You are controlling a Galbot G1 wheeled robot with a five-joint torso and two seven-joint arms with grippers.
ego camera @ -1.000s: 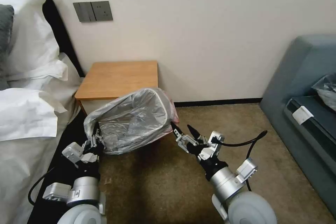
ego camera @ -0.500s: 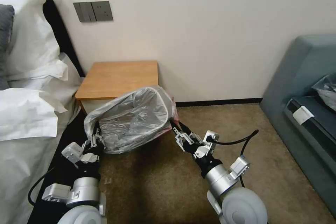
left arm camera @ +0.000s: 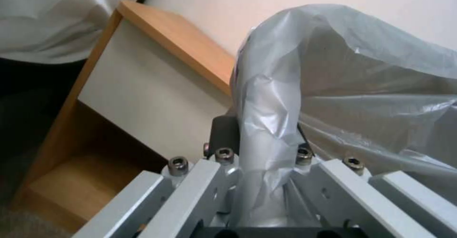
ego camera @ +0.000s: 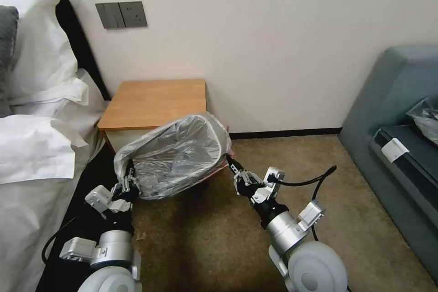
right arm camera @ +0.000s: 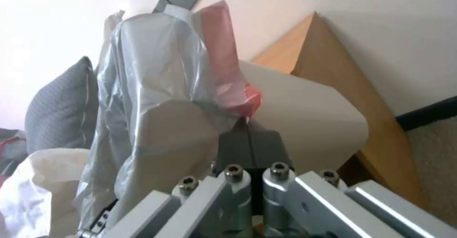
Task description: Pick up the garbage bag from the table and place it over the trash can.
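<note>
A: Where is the thin, wrinkly, silvery-grey translucent garbage bag with pinkish edges?

B: Stretched over the mouth of the small cream-white plastic trash can, which sits tilted just in front of the light-brown wooden table, a nightstand with a white drawer front. The opening faces up and toward the robot. Its long axis runs from low at the robot's left to high at the right, near the wall.

A: Left gripper?

B: At the low left corner of the rim. In the left wrist view its fingers are closed on a bunched fold of the film, which runs down between them.

A: Right gripper?

B: At the right side of the bin, below the pink edge. Right wrist view: the two dark fingers meet with no gap, their tips touching the knot of pink film. Whether any film is actually pinched there, I cannot tell.

A: Surroundings?

B: Bed with white pillows close on the left, its dark frame hard by the left arm. Grey switch plate on the wall above the nightstand. Blue-grey sofa well apart on the right, brown carpet between. The nightstand front stands directly behind the bin.
</note>
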